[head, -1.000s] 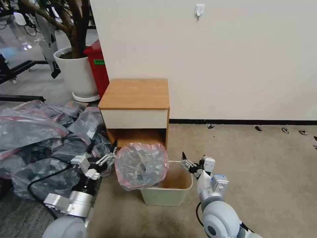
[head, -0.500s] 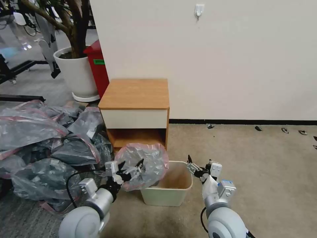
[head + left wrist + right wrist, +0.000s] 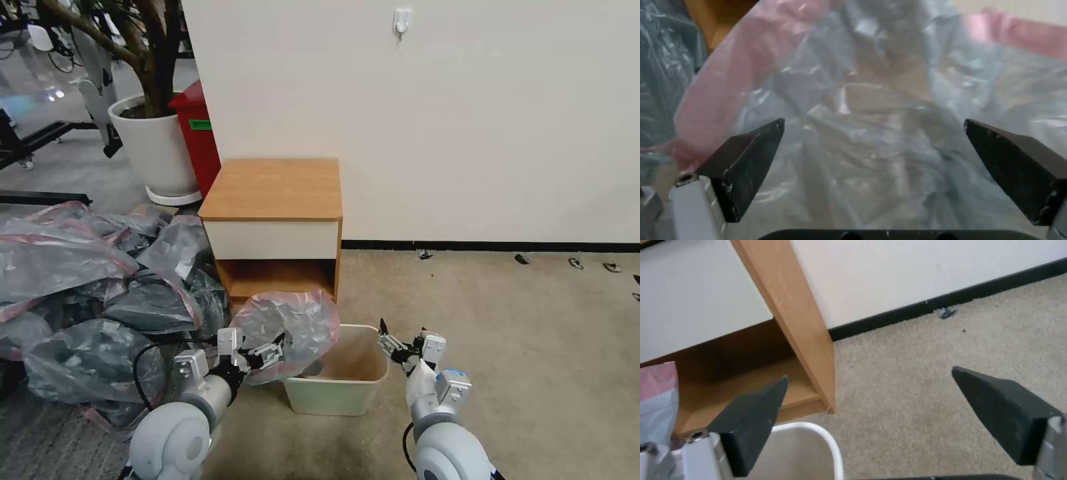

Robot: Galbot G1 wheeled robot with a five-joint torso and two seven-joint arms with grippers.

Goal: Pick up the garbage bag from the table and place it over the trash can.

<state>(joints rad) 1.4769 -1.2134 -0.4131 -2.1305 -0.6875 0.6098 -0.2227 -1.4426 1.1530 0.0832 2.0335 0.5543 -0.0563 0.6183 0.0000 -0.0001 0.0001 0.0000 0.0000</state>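
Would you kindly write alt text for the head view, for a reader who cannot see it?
The garbage bag hangs over the left side of the trash can on the carpet before the table; the open left gripper is at the bag's front, and the open right gripper hovers by the can's right rim.

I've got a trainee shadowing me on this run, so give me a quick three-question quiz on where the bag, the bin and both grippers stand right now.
1. True or false: the garbage bag lies flat on top of the table.
2. Multiple choice: the left gripper is (A) open, right at the bag; (B) shut on the trash can's rim; (C) resting on the table top.
3. Fill in: the right gripper, open, is beside the ____ side of the trash can.

Key
1. False: the bag sits bunched over the can's left rim, in front of the table.
2. A: the left wrist view shows the fingers spread with the bag between them.
3. Right.
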